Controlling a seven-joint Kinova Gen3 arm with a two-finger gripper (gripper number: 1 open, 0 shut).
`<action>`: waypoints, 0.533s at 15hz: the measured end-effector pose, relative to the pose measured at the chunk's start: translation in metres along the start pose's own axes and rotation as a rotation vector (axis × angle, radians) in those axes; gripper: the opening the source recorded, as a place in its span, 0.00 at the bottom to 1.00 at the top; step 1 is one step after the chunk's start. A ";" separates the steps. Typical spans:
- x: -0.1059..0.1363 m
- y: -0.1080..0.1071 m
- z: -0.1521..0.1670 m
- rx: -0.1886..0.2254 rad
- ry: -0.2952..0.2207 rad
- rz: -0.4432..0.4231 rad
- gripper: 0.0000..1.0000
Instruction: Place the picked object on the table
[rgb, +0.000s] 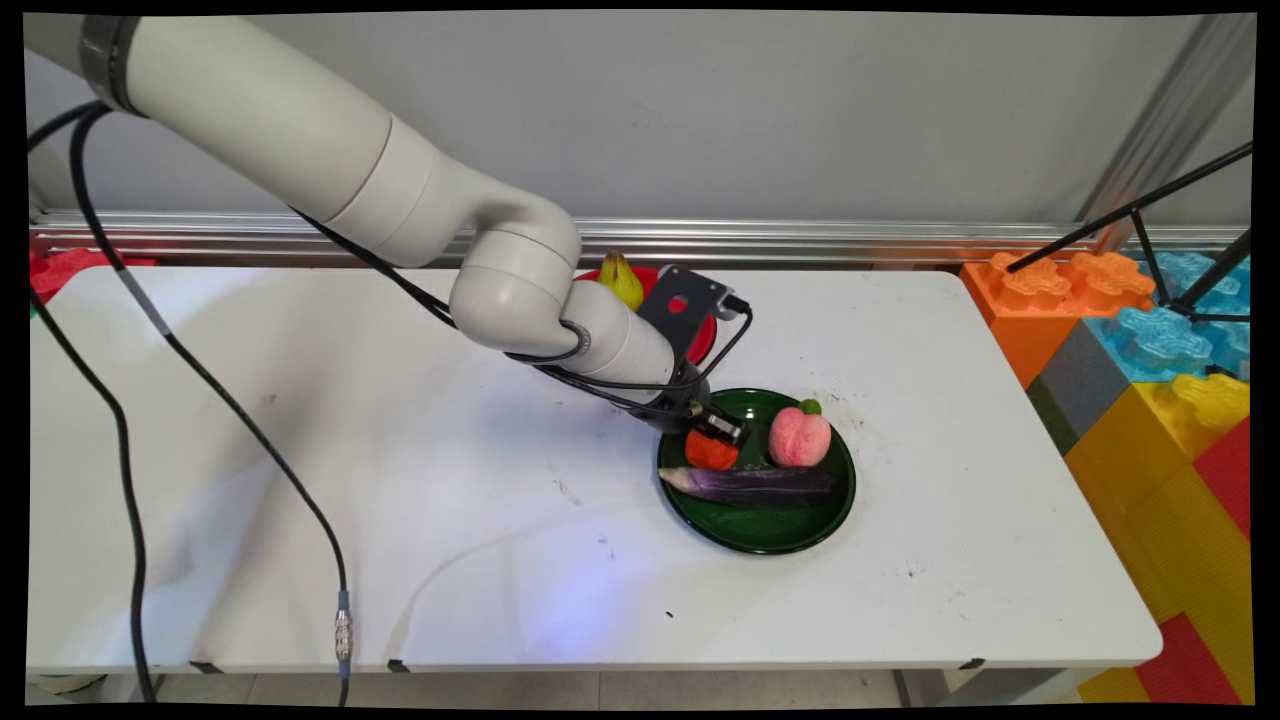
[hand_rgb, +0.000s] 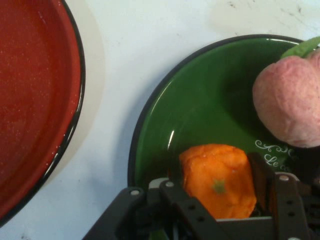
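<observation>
On the left of the white table I see bare top with black cables hanging across it, and the arm reaching in from the upper left. Moving right, behind the wrist, there's a red plate with yellow bananas on it; in my hand view that red plate fills the left side, just beside the green plate but apart from it. Now the centre: my gripper is down in the green plate, at its left part, and its two fingers are closed against the sides of an orange persimmon-like fruit. Hand view confirms it, the orange fruit sits between the black fingers, resting low in the plate. Just right of that is a pink peach with a green leaf, near the gripper but not touching it. Along the plate's near side lies a purple eggplant, stem end to the left. Far right, beyond the table's edge, stand big coloured building blocks and a black tripod.
</observation>
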 end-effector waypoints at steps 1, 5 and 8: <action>0.000 0.000 0.000 -0.001 -0.001 0.002 0.00; 0.003 0.004 -0.007 -0.006 0.006 0.007 0.00; 0.011 0.009 -0.022 -0.013 0.026 0.009 0.00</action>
